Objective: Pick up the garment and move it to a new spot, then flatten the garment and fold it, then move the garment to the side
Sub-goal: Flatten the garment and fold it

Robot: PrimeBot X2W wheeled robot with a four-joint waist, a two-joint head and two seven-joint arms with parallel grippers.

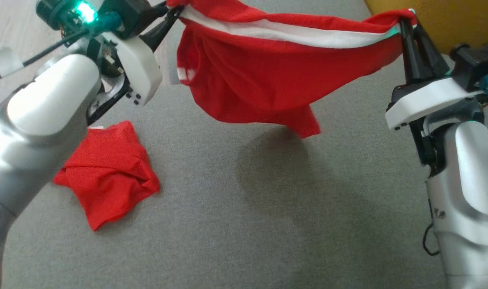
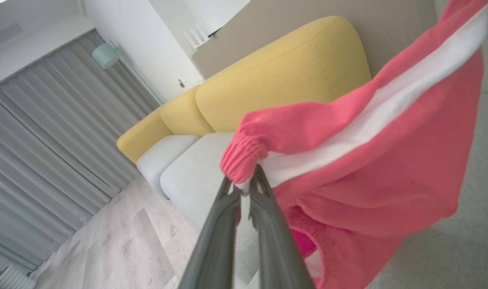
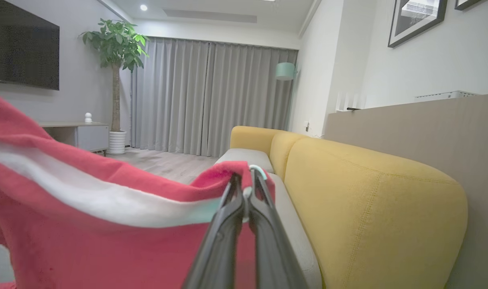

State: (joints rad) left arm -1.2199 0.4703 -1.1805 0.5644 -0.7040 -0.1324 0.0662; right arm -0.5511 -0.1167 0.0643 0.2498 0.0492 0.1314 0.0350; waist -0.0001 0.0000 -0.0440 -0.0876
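Low on the left, a crumpled red cloth [image 1: 107, 172] lies on the grey fabric surface [image 1: 268, 216]. Above it the left hand [image 1: 175, 13] is pinched tight on one end of the garment [image 1: 268, 76] — red with a white stripe — which hangs stretched in the air, clear of the surface, one corner drooping. The right hand [image 1: 404, 25] is clamped on the far end.
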